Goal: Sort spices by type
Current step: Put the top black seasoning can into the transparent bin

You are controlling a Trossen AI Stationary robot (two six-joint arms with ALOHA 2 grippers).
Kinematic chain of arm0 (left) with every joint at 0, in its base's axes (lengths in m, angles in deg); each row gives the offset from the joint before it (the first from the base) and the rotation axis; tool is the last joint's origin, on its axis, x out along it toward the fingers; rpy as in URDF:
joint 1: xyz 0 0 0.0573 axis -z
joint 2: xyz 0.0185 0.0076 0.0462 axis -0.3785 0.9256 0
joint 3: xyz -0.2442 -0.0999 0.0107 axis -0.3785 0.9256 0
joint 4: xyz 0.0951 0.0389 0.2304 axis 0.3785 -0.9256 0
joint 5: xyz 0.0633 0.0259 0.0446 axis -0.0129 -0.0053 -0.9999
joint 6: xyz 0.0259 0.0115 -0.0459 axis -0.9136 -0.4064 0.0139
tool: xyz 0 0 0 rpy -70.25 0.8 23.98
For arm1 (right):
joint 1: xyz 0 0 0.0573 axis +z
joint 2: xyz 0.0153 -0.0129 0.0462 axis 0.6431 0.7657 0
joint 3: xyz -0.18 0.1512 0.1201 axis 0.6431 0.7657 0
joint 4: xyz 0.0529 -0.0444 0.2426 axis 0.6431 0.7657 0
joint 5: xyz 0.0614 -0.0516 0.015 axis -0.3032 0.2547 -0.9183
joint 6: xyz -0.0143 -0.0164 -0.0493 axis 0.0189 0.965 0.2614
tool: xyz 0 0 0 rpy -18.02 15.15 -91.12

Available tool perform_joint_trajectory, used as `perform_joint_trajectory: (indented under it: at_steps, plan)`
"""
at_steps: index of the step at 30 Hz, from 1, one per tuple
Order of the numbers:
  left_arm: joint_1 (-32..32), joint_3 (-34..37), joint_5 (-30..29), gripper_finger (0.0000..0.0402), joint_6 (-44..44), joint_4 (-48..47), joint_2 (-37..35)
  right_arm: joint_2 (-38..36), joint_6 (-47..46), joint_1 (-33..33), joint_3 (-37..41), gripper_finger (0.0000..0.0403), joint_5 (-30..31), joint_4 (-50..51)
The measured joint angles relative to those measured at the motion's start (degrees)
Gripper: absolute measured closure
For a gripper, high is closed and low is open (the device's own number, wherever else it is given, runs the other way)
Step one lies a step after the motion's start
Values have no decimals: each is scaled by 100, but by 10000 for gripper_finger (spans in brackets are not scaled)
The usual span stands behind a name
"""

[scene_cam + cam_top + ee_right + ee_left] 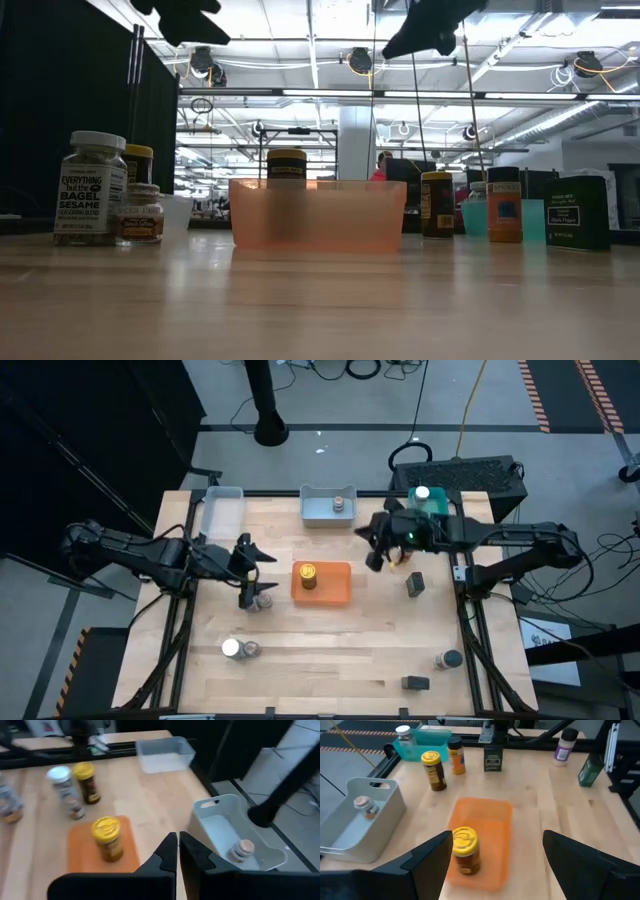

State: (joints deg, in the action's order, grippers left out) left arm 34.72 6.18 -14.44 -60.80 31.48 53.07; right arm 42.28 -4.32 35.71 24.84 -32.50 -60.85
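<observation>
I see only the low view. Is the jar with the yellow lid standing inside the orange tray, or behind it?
Observer: Inside. The yellow-lid jar stands in the orange tray.
Operator: Do the arms hold anything?
Observer: No. The left end effector is open, beside that tray.
Operator: And the other one?
Observer: The right end effector is shut and empty, between the grey tray and the teal tray.
</observation>
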Motion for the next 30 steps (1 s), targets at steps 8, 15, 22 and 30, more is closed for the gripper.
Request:
perform_joint_trajectory:
  at_steps: [8,15,22,30]
  plan:
    - [656,0,-701,85,985,523,744,-269,93,585,182,403,26,2]
    - [879,-275,-797,85,1821,528,1212,-334,240,1113,178,403,44,25]
    - [904,-823,-125,85,3920,-1108,1243,-334,59,1354,178,403,44,397]
    - [1003,-986,1779,85,6118,-3233,1247,-353,157,1321,176,403,51,406]
